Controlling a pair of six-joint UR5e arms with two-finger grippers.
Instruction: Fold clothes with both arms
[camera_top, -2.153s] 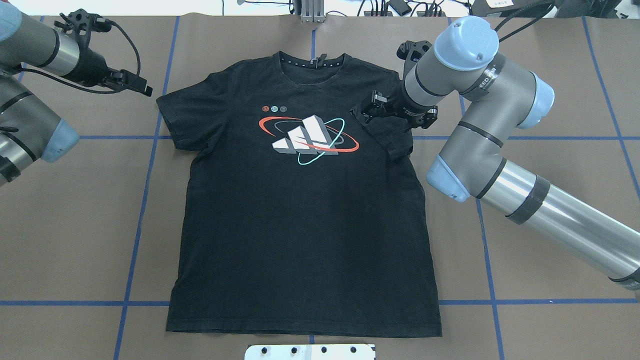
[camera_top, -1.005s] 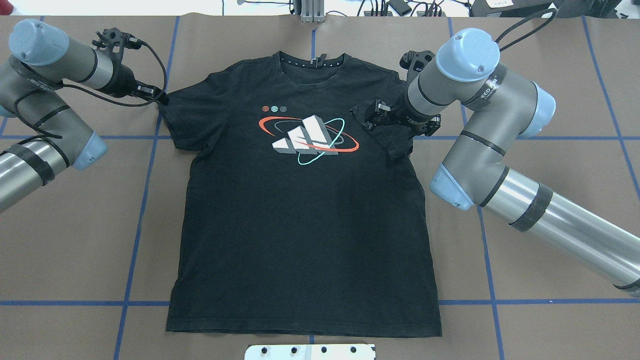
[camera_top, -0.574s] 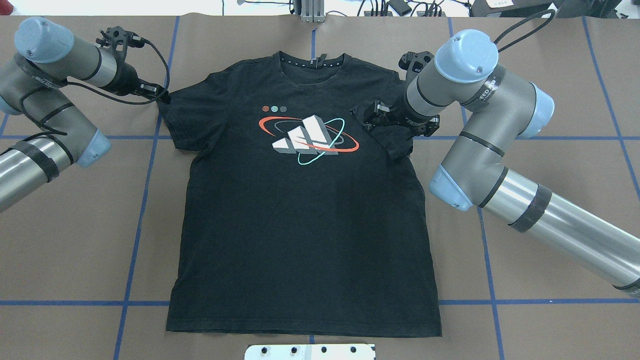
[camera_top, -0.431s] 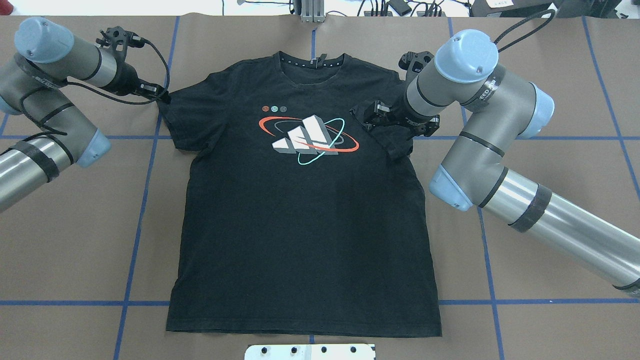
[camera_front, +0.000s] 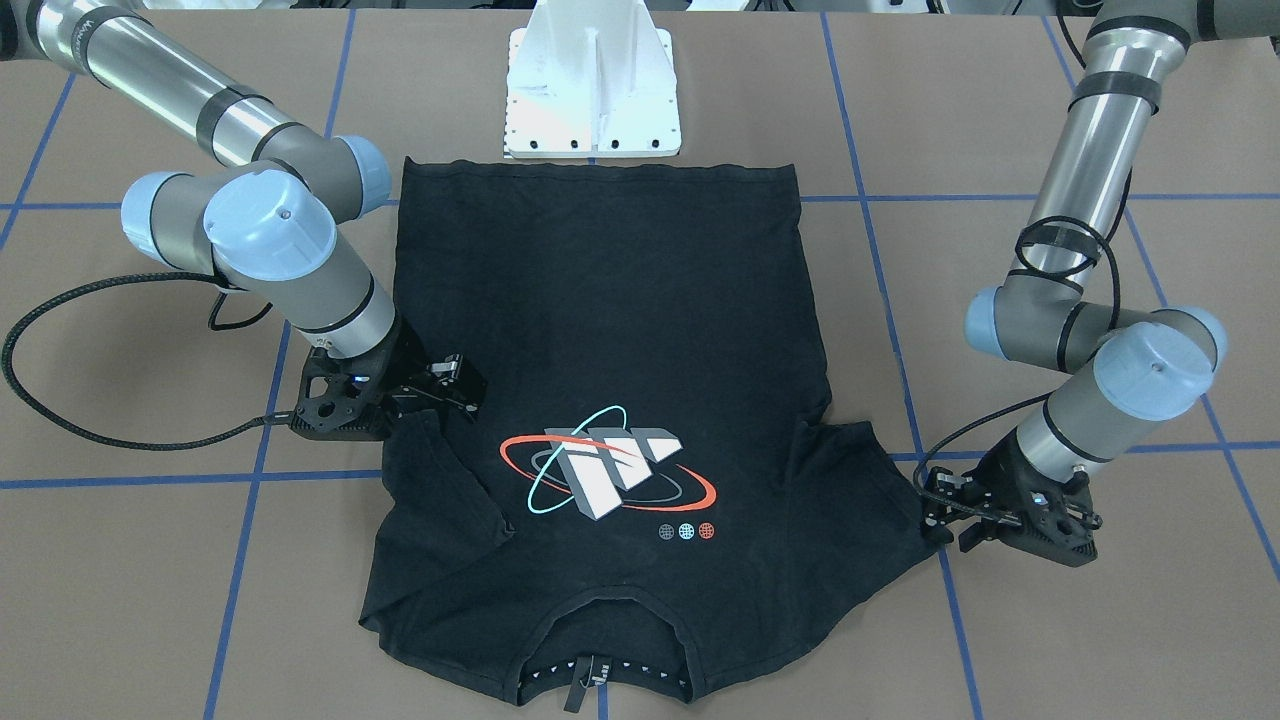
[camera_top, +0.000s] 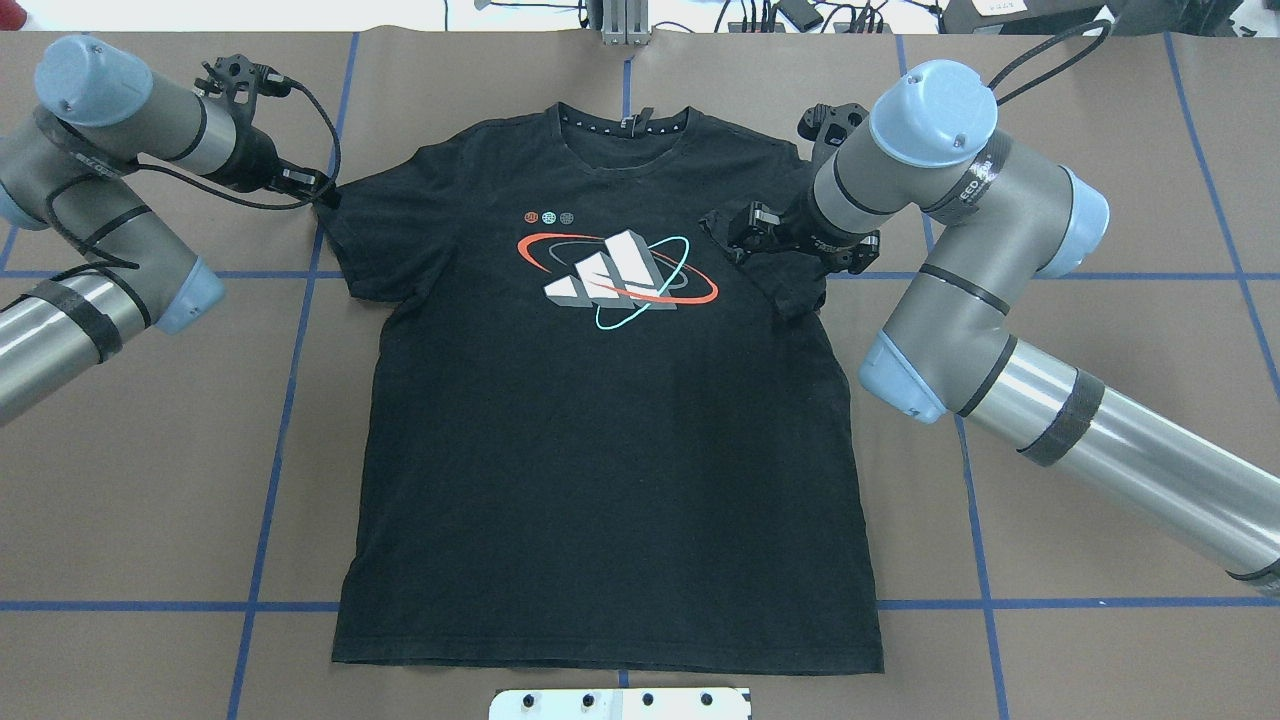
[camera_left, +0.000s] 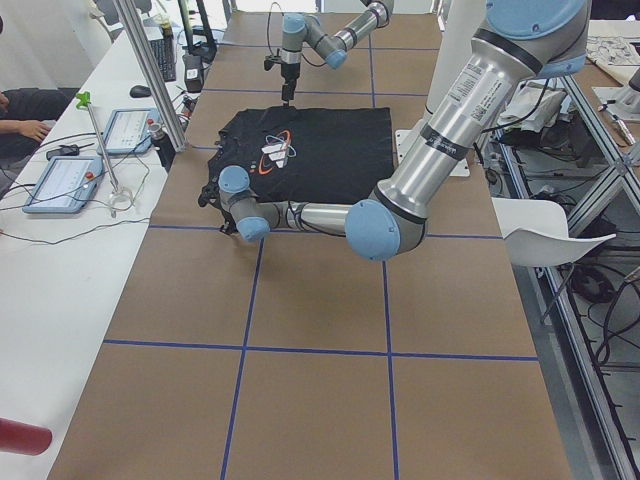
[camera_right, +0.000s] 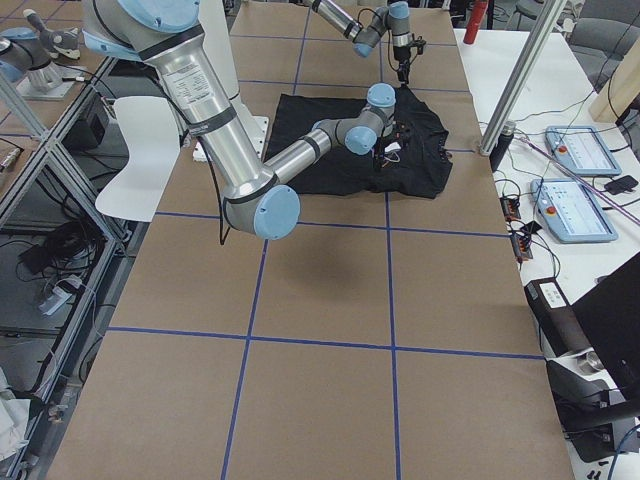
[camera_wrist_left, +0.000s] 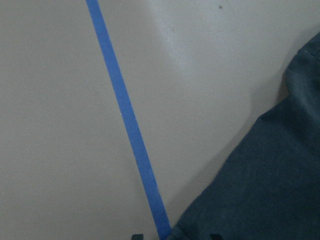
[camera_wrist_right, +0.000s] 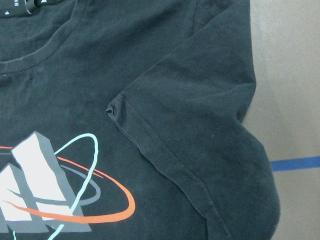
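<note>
1. T-shirt (camera_top: 600, 450) — black, graphic side up — lies flat mid-table (camera_top: 150, 480), with its collar toward the edge far from the robot and its hem by the near edge.
2. Left gripper (camera_top: 322, 196) sits low at the tip of the left sleeve (camera_top: 352, 232), its fingers parted either side of the fabric's edge.
3. Right gripper (camera_top: 728, 228) hovers over the right sleeve (camera_wrist_right: 200, 125), which is folded onto the chest — fingers apart, holding nothing.

Brown paper-covered table (camera_top: 150, 450) gridded with blue tape lines (camera_top: 274, 450); a white bench (camera_left: 40, 290) alongside holds 2 tablets (camera_left: 60, 185); white chair (camera_left: 550, 245) nearby.
</note>
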